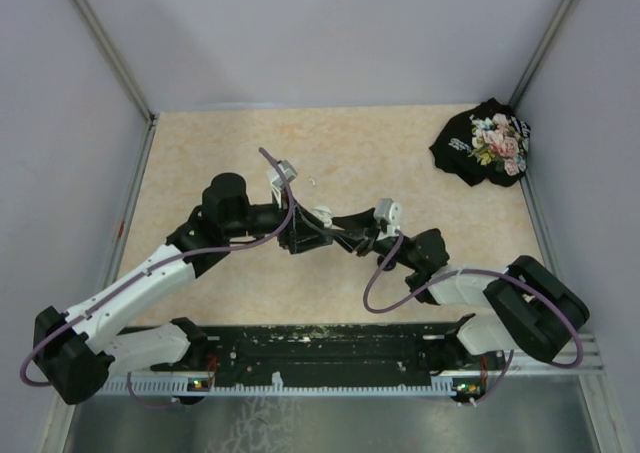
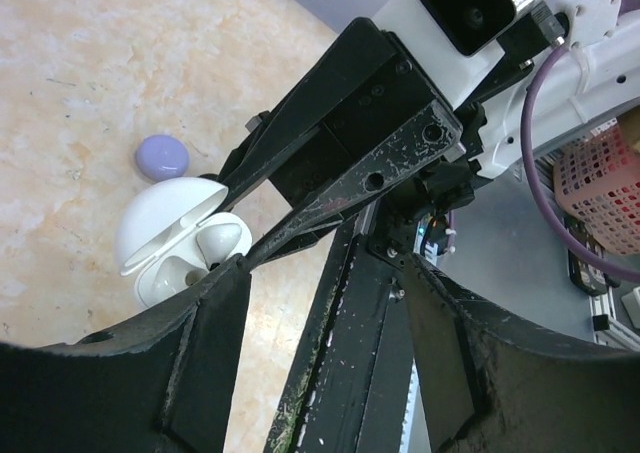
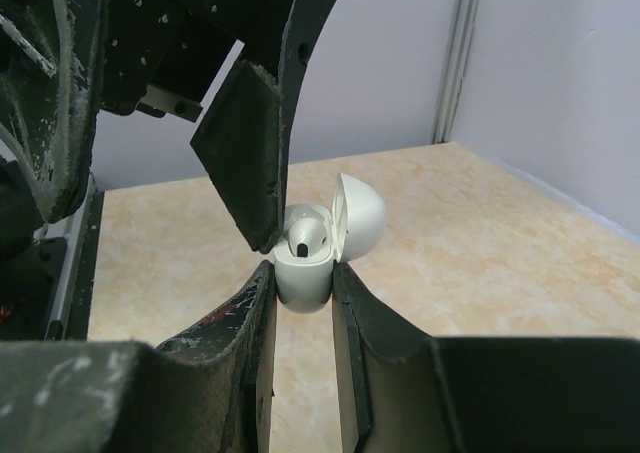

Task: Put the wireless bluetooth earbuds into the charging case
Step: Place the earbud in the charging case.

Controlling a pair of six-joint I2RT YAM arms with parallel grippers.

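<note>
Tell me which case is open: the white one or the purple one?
The white case, clamped in the right gripper, its lid flipped up. The purple case lies apart on the table, a smooth disc with no gap showing.

Case (image 3: 305,265) sat in the right tool (image 3: 301,279), disc (image 2: 161,157) on the bench (image 1: 200,153) near it, cloth (image 1: 483,141) off in the back-right corner.

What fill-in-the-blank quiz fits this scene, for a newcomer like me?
1. The ____ arm's jaws are shut on the charging case.
2. The case's lid stands ____.
3. The case is coloured ____.
4. The flowered cloth has a ____ background.
Missing words: right, open, white, black.
</note>
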